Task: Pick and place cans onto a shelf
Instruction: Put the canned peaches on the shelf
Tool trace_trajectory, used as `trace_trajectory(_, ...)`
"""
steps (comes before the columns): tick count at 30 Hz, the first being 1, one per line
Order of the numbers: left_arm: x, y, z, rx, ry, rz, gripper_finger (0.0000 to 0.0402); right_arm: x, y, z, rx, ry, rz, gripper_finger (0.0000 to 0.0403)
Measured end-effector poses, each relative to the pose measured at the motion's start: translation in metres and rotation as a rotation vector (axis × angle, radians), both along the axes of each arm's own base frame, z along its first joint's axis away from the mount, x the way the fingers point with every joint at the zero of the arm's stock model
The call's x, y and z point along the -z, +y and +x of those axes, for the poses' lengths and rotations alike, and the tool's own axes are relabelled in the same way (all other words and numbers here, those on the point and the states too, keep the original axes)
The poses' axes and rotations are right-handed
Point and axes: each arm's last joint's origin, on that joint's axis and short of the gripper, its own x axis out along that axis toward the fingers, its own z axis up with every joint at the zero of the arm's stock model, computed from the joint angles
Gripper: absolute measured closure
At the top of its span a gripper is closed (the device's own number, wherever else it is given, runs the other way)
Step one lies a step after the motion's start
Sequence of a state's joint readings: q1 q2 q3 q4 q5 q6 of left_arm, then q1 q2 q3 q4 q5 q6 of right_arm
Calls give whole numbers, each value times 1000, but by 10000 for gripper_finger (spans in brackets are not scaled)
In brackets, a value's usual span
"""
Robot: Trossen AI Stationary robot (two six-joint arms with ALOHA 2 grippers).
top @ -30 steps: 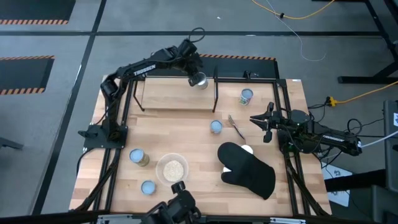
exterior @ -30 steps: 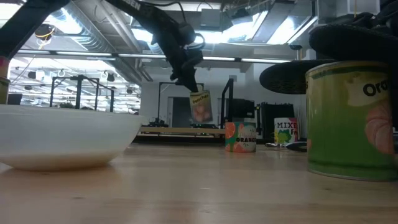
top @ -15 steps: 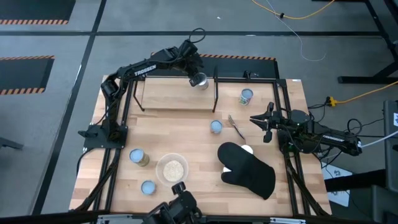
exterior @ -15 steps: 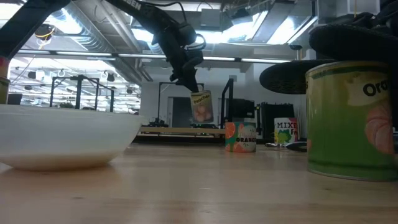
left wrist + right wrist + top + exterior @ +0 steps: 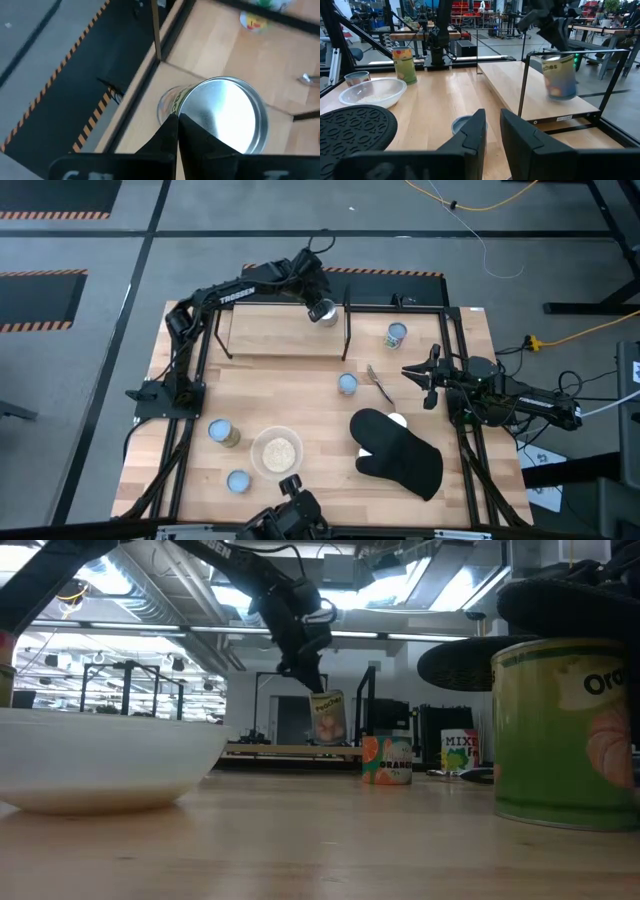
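My left gripper (image 5: 314, 300) is shut on a can (image 5: 322, 311) with a silvery top and a yellow-green label. It holds the can over the far right end of the shelf (image 5: 280, 332), a light-wood board on black posts. In the low view the can (image 5: 327, 718) hangs just above the board (image 5: 270, 749). Other cans stand on the table (image 5: 396, 335) (image 5: 347, 384) (image 5: 222, 432) (image 5: 238, 481). My right gripper (image 5: 412, 372) waits at the table's right side, level, with a narrow gap between its fingers (image 5: 470, 137) and nothing in it. My left gripper pinches the rim of the can's top (image 5: 184, 116) between its two fingertips, at the edge nearest the wrist. The fingers slant down from the far left. The can hangs below them, slightly tilted; whether its base touches the shelf board I cannot tell.
A clear bowl of pale grain (image 5: 277, 450) stands near the front edge. A black oven mitt (image 5: 400, 450) lies at the right front, and a metal utensil (image 5: 380, 385) lies beside the middle can. A black post (image 5: 347, 330) rises at the shelf's right end, close to the held can.
My left gripper has sunk a little toward the shelf board and drifted slightly toward the table's right, with the can still hanging from its fingertips.
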State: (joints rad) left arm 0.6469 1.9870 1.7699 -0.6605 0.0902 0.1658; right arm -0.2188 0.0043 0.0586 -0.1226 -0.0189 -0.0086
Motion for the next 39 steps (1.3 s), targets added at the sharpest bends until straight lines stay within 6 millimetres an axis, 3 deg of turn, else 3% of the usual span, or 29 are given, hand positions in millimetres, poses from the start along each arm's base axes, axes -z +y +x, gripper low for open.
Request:
trace_trajectory(22,0,2,-1,-53,10,16,401,0,0,0,0,-1,0,339)
trace_trajectory(39,0,1,-1,-54,14,23,368,0,0,0,0,0,0,339)
